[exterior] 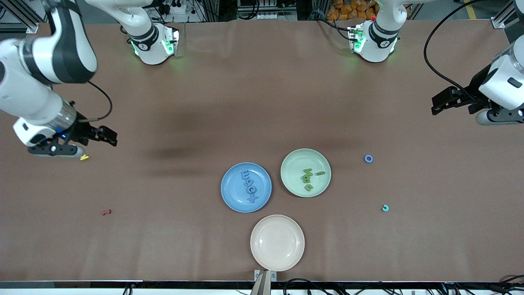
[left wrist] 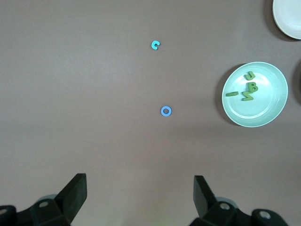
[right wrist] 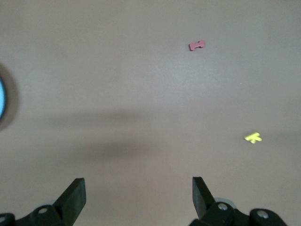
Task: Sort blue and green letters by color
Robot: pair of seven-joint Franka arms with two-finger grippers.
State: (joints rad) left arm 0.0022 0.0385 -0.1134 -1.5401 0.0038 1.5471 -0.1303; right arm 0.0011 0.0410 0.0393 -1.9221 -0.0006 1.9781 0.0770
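Both claws wide and empty; letters mostly plated.

I see blue letters (exterior: pixel 248 185) in the blue plate (exterior: pixel 229 200), green letters (exterior: pixel 310 178) in the green plate (exterior: pixel 294 157). A blue ring letter (exterior: pixel 368 158) and teal letter (exterior: pixel 385 208) lie on the table (exterior: pixel 262 102) toward the left arm's end. Left claw (exterior: pixel 442 102) and right claw (exterior: pixel 107 136) hover, jaws spread.

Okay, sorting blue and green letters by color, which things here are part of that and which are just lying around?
Part of the job:
blue letters on the blue plate
green letters on the green plate
loose blue O

Lying about:
teal C
yellow letter
red letter
cream plate
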